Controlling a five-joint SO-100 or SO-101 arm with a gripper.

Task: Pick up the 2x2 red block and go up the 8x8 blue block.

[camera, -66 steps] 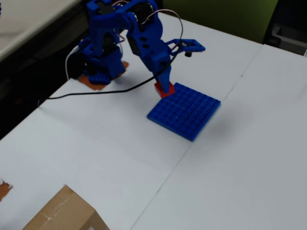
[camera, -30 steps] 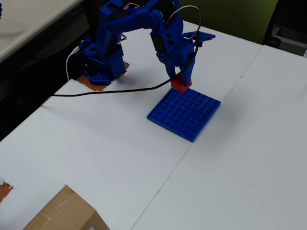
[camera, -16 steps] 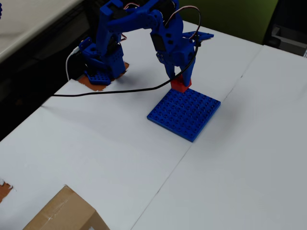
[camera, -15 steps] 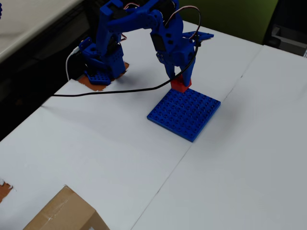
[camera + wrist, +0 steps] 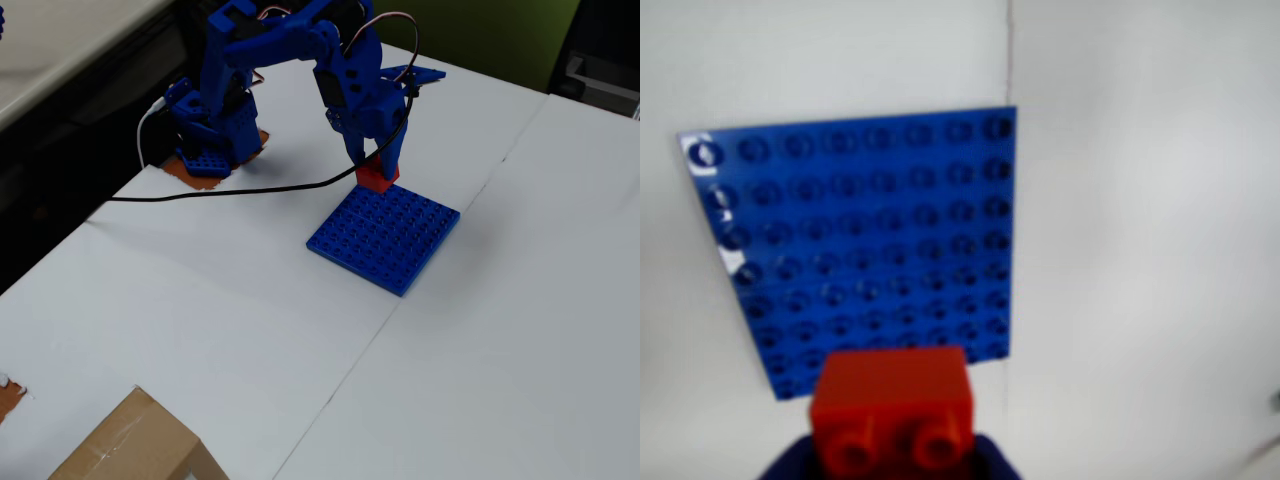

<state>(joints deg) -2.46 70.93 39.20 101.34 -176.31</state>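
The 2x2 red block (image 5: 892, 408) (image 5: 377, 176) is held between my blue gripper (image 5: 379, 168) fingers, low at the bottom of the wrist view, its studs facing the camera. The 8x8 blue block (image 5: 870, 240) (image 5: 385, 237) lies flat on the white table. In the overhead view the red block hangs at the plate's far edge, just above or at its rim; I cannot tell whether they touch. The gripper (image 5: 892, 450) is shut on the red block, and only dark blue finger parts show under it in the wrist view.
The arm's blue base (image 5: 212, 140) stands at the back left, with a black cable (image 5: 250, 190) running across the table. A cardboard box (image 5: 130, 445) sits at the front left. A seam (image 5: 440, 250) divides two white table panels.
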